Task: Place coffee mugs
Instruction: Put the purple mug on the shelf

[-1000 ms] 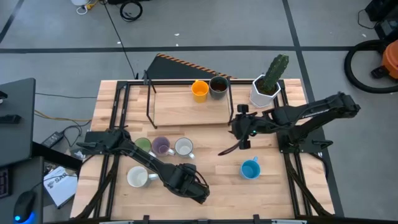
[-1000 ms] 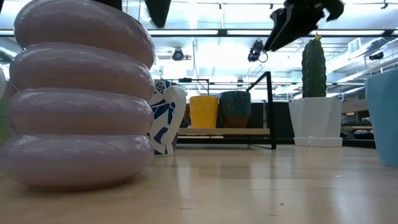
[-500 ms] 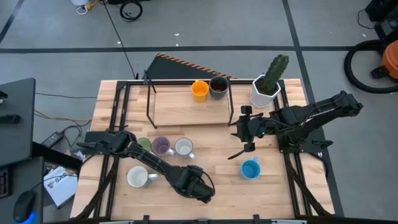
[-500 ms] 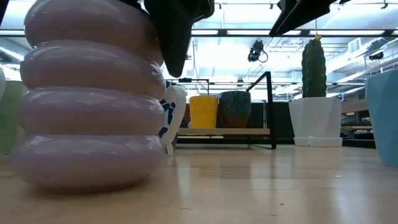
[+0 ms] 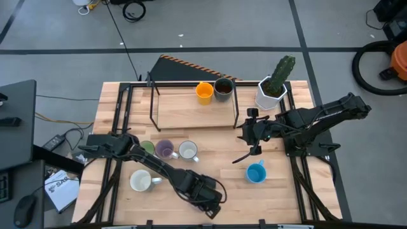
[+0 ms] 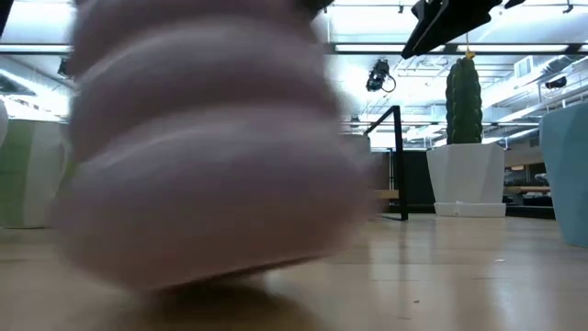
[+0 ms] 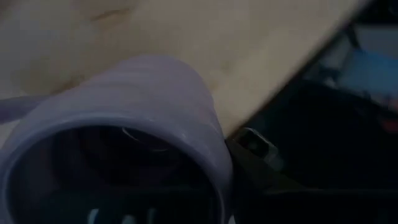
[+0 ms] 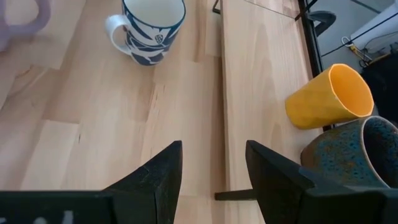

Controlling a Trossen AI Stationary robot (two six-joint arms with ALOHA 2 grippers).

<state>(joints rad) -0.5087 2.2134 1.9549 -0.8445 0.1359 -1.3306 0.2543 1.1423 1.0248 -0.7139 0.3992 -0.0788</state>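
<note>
Purple ribbed mug [image 7: 118, 149] now sits clamped in the left claw [image 5: 206, 194] at the bench's [image 5: 222, 168] front edge; a second ago those fingers were wider and the mug stood still, now it blurs, apparently lifting. Right claw [image 8: 211, 168] hangs open above mid-bench, near the shelf [image 5: 191, 111] holding the orange mug [image 5: 204, 93] and dark mug [image 5: 223, 89].

My tool [image 8: 211, 168] hangs with its two dark fingers [image 8: 158, 177] parted above the wooden surface [image 8: 124, 143]. Ahead stands a white mug with blue markings [image 8: 152, 28]. An orange mug [image 8: 329, 96] sits just beside a dark speckled mug [image 8: 354, 155].
</note>
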